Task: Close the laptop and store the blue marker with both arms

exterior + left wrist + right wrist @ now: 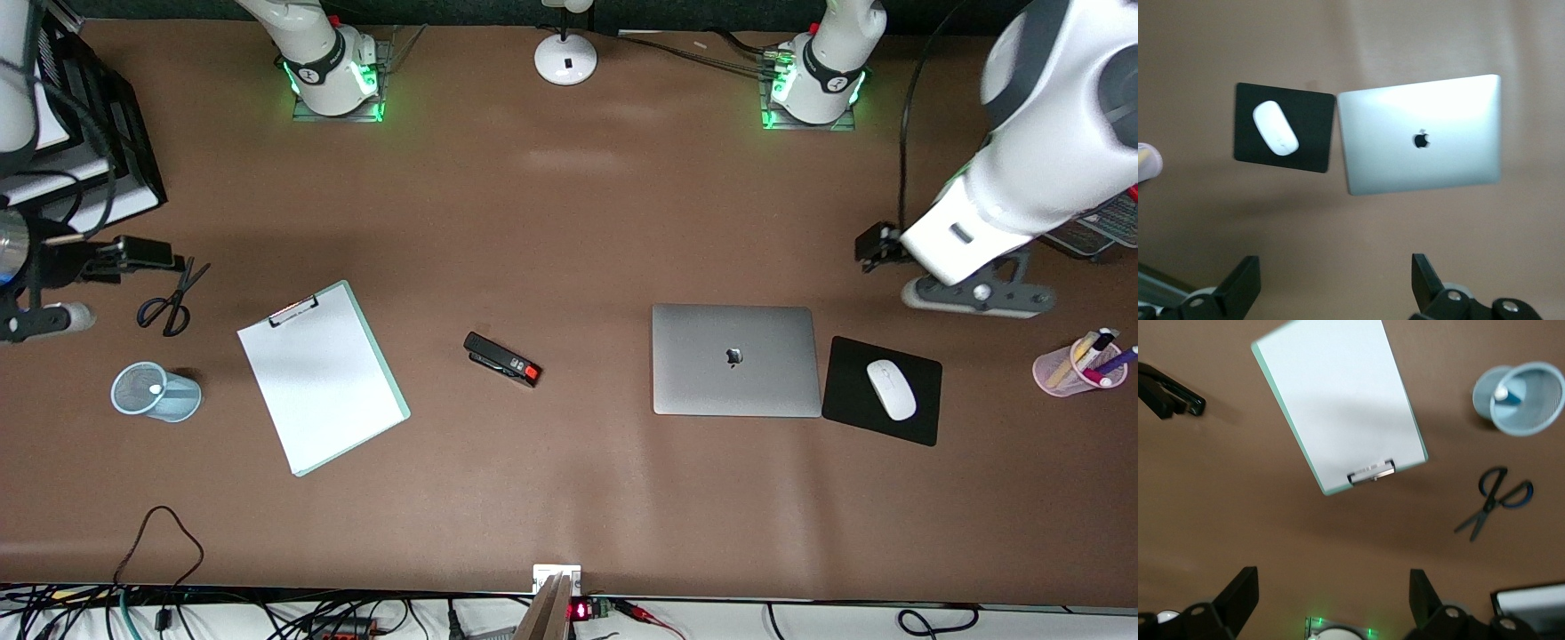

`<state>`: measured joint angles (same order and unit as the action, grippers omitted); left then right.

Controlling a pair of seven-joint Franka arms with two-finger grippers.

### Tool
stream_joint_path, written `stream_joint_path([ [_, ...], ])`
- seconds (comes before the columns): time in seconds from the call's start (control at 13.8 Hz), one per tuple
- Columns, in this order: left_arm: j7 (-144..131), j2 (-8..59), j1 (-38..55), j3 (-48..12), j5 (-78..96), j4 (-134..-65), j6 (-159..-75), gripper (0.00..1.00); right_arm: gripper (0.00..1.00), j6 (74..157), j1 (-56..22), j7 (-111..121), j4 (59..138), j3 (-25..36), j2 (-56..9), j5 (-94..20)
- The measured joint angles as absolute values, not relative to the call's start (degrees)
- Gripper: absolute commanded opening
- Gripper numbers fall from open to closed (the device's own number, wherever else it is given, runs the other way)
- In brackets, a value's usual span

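The laptop (734, 359) lies closed on the table, silver lid up with the dark apple logo; it also shows in the left wrist view (1421, 137). The blue marker (156, 388) stands in a blue mesh cup (169, 396) toward the right arm's end, white end up; the right wrist view shows it too (1505, 395). My left gripper (876, 247) is open and empty, up over bare table beside the laptop and mouse pad; its own view shows it (1336, 267). My right gripper (147, 255) is open and empty over the table by the scissors, as in its own view (1333, 580).
A black mouse pad (858, 391) with a white mouse (891, 388) lies beside the laptop. A pink cup of markers (1077, 364) stands at the left arm's end. A black stapler (502, 359), clipboard (322, 378), scissors (173, 298) and a lamp base (565, 58) are on the table.
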<state>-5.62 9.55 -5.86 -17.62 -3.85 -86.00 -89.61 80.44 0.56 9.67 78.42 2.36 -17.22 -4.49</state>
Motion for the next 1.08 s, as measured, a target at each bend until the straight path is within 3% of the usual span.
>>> stream_joint_path([
  [0.51, 3.40, -0.39, -1.56, -3.02, 0.41, -99.54, -94.47, 1.00, 1.00, 91.71, -1.66, 5.11, 98.25, 2.35, -0.90, -0.06],
  [1.08, 3.40, -2.03, -0.17, -2.14, 0.42, -99.56, -93.59, 1.00, 1.00, 92.19, -2.89, 4.08, 103.33, 2.19, 8.91, -0.05],
])
